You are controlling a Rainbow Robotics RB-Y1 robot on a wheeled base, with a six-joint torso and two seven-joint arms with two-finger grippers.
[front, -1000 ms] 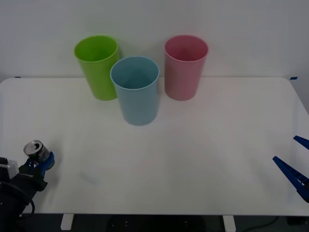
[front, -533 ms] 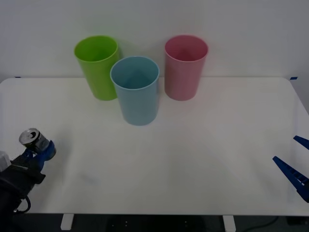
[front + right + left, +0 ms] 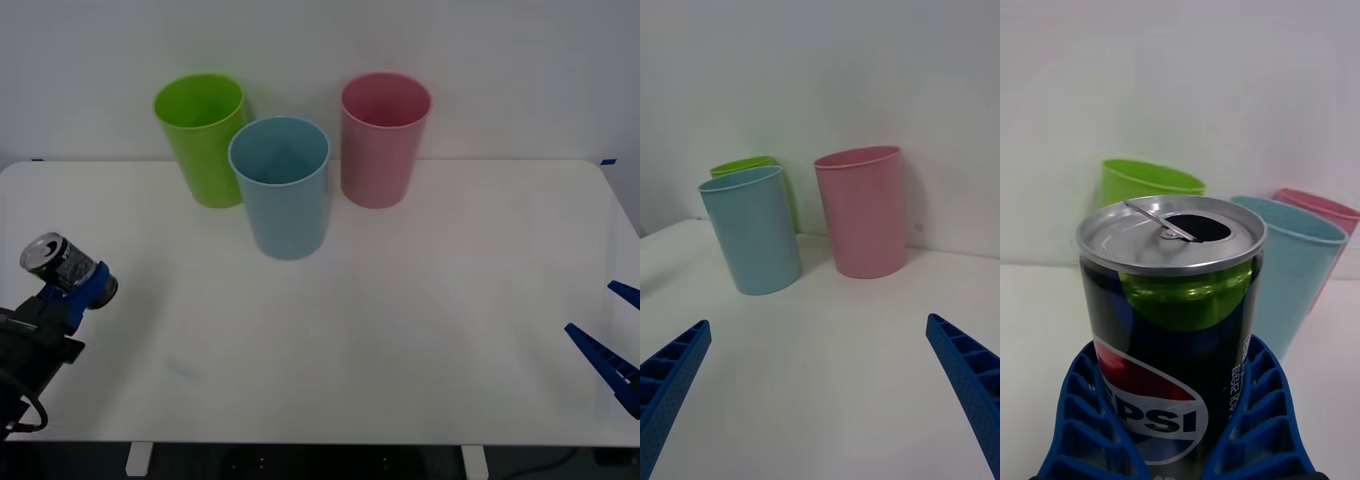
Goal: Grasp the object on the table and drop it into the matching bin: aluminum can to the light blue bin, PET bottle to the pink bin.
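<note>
My left gripper point(image 3: 72, 284) is shut on the aluminum can point(image 3: 55, 260), held tilted above the white table point(image 3: 400, 330) at its left edge. The left wrist view shows the can point(image 3: 1176, 315) close up: dark body with a Pepsi logo, silver top with an open tab, and blue fingers point(image 3: 1082, 420) clamped on both sides. The light blue bin point(image 3: 280, 186) stands at the table's middle back, with the pink bin point(image 3: 384, 138) to its right. Over the right side of the table, my right gripper point(image 3: 612, 335) hangs open; its blue fingertips point(image 3: 674, 375) frame both bins point(image 3: 752, 229) point(image 3: 863, 210).
A lime green cup point(image 3: 202, 137) stands at the back left, close beside the light blue bin. A white wall rises right behind the cups.
My left gripper has lifted the can up and to the left off the table over the last second. The right arm has stayed still.
</note>
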